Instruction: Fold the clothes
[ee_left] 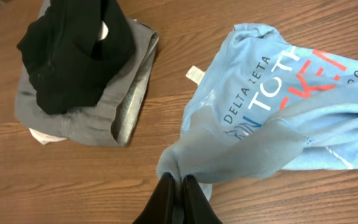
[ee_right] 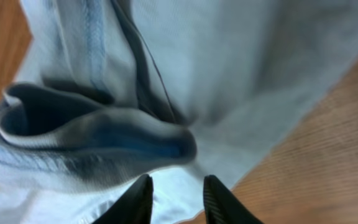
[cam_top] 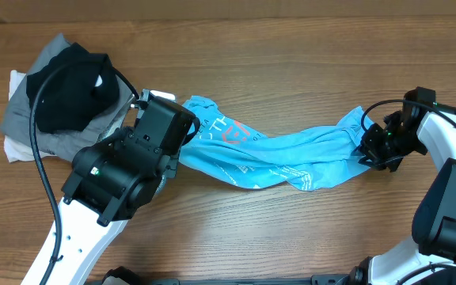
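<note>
I see the blue T-shirt (cam_top: 291, 154) bunched lengthwise mid-table (cam_top: 291, 71). Left end effector (ee_left: 178, 180) is pressed together, pinching its left end. Right end effector (ee_right: 178, 183) is spread over the right hem. Black-and-grey pile (cam_top: 62, 103) sits far left.

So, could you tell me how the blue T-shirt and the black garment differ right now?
The blue T-shirt lies drawn out in a long band across the table, while the black garment sits bunched on a grey garment. The blue T-shirt bears white and red lettering; the black garment shows none. The left gripper has its jaws shut on the blue T-shirt; nothing holds the black garment. Both are soft and unfolded.
</note>
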